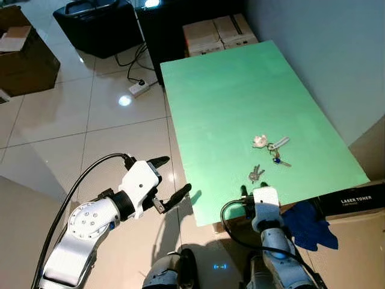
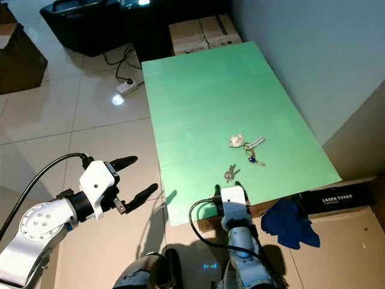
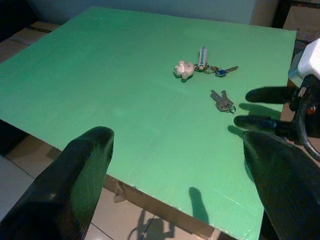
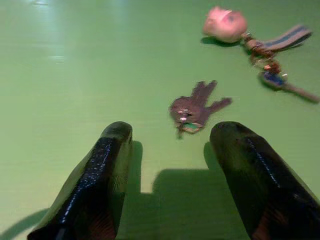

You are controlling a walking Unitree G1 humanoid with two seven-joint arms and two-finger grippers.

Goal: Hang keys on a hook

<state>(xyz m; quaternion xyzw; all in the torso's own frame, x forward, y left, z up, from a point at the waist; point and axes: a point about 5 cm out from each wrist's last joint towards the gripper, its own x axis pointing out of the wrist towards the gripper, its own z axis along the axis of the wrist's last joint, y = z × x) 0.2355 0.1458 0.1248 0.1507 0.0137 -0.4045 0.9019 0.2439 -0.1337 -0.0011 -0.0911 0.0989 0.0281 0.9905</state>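
Note:
A small bunch of grey keys (image 1: 256, 174) lies near the front edge of the green tabletop (image 1: 222, 96). A second key set lies just beyond it, with a pink charm (image 1: 260, 141), a striped strap and a blue-headed key (image 1: 277, 160). My right gripper (image 4: 170, 170) is open at the table's front edge, low over the surface, with the small key bunch (image 4: 194, 111) just ahead of its fingertips and nothing between them. My left gripper (image 1: 173, 178) is open and empty over the floor, left of the table's front corner, and points at the table.
A blue cloth (image 1: 307, 224) and a black toner box (image 1: 355, 201) lie at the table's front right. Cardboard boxes (image 1: 216, 33) stand behind the table. A black case (image 1: 96, 24) and a power strip (image 1: 139, 88) sit on the tiled floor. A wall runs along the right.

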